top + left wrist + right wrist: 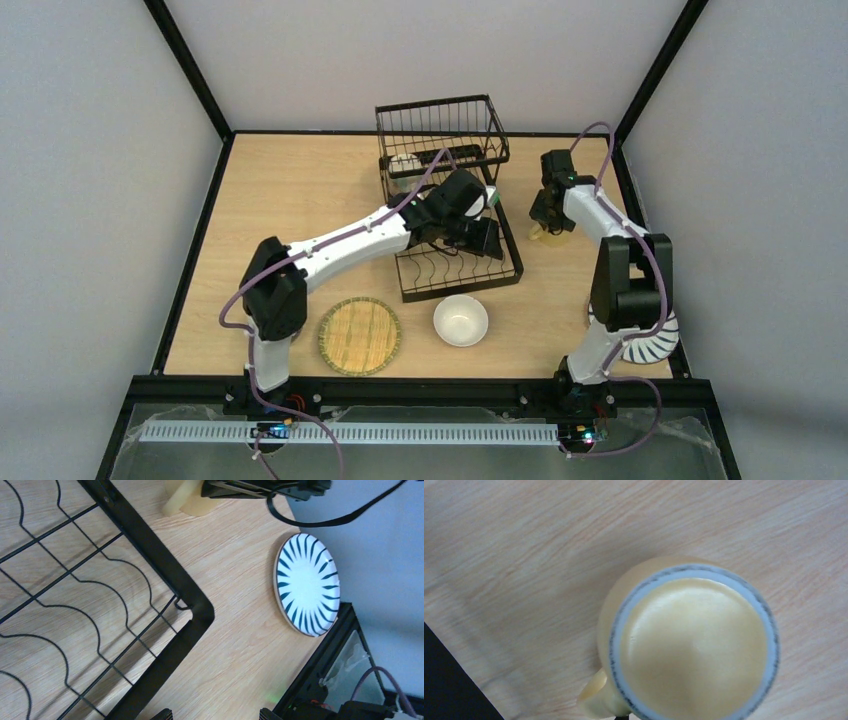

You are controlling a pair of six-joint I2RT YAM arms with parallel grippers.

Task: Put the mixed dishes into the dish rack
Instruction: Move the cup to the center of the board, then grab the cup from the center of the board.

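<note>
The black wire dish rack (pixel 450 270) stands mid-table, with a white bowl (pixel 405 165) in its raised basket. My left gripper (pixel 482 238) hangs open over the lower tray's right corner (pixel 197 612), and only its fingertips (pixel 161 714) show, with nothing between them. To the right of the rack, my right gripper (pixel 545 212) is shut on the pale yellow mug (pixel 694 645) at its handle (pixel 593 696). Its fingers are almost wholly hidden. A woven bamboo plate (pixel 359 335) and a white bowl (pixel 461 320) lie in front of the rack. The blue-striped plate (pixel 307 585) lies near the right arm's base.
Black frame rails (pixel 430 385) border the wooden table on all sides. The right arm's elbow (pixel 630 275) stands over the striped plate (pixel 655 345). A small green edge (pixel 491 197) shows beside the left wrist at the rack.
</note>
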